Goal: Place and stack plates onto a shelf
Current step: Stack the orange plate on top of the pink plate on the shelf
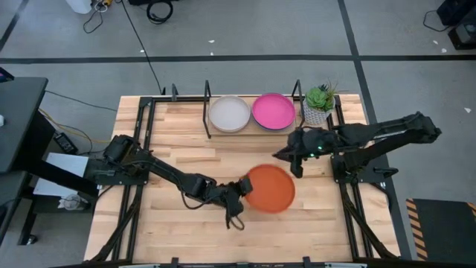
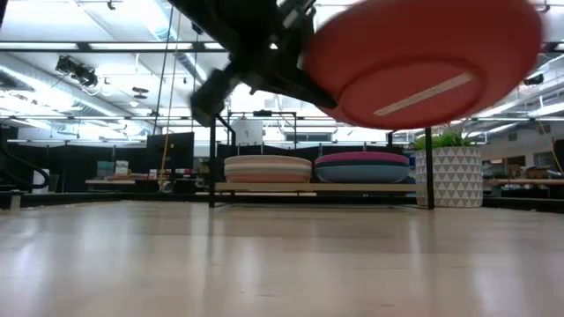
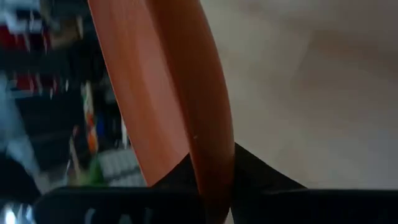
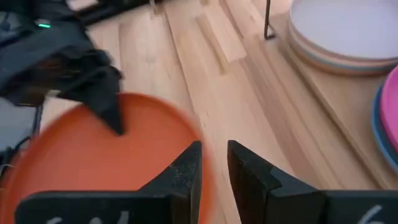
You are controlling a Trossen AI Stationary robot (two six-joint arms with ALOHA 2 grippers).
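High view: a round orange plastic plate (image 1: 270,188) is held by its left rim in the clamped left gripper (image 1: 239,187), clear of the wooden table (image 1: 178,156); the right gripper (image 1: 296,158) moves just beyond it.

Low view: two plate stacks (image 2: 268,167) are kept on the black thin-rod shelf (image 2: 317,187) at the far edge.

Right wrist view: its fingers (image 4: 184,171) are seen slightly parted, empty, for a likely handover.

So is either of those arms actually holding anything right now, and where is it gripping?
The left gripper pinches the round orange plastic plate by its rim, lifted off the table. The right gripper holds nothing.
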